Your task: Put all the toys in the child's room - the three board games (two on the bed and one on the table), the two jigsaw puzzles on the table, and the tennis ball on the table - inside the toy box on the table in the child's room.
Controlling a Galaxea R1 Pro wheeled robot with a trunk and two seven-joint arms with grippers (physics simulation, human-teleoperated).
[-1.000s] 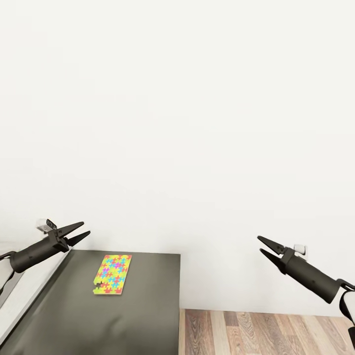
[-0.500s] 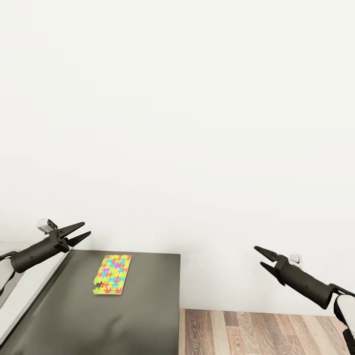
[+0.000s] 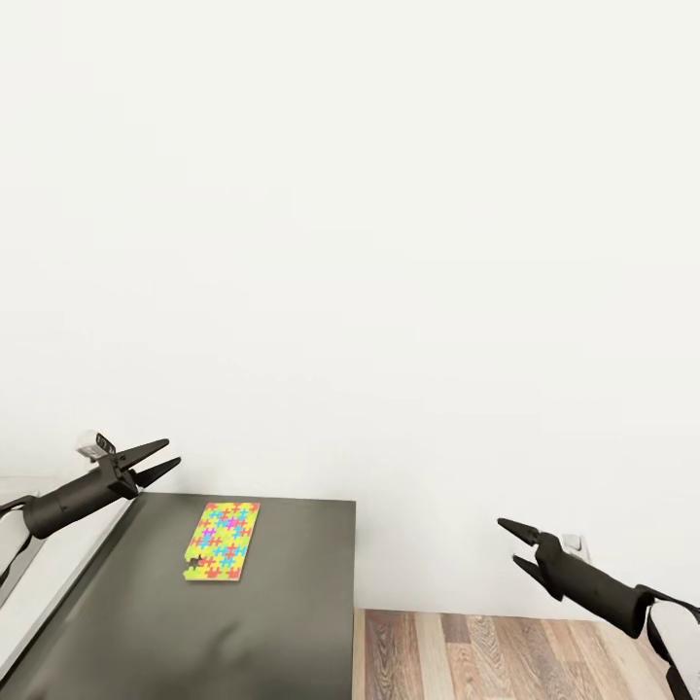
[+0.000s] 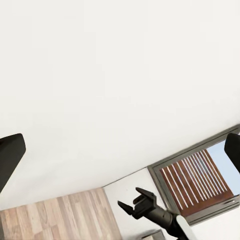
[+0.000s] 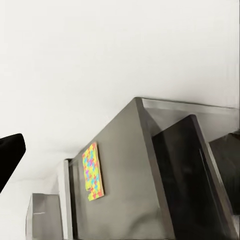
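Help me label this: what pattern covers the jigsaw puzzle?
Yellow, pink, green and blue interlocking pieces on the jigsaw puzzle; head view.

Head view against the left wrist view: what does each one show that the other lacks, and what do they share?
Head view alone: the jigsaw puzzle lying flat on the dark cabinet top, and the left pincer, open and empty. Left wrist view alone: a grey-framed window with brown slats behind it. Both: the white wall, the wood floor and the right pincer, open and empty.
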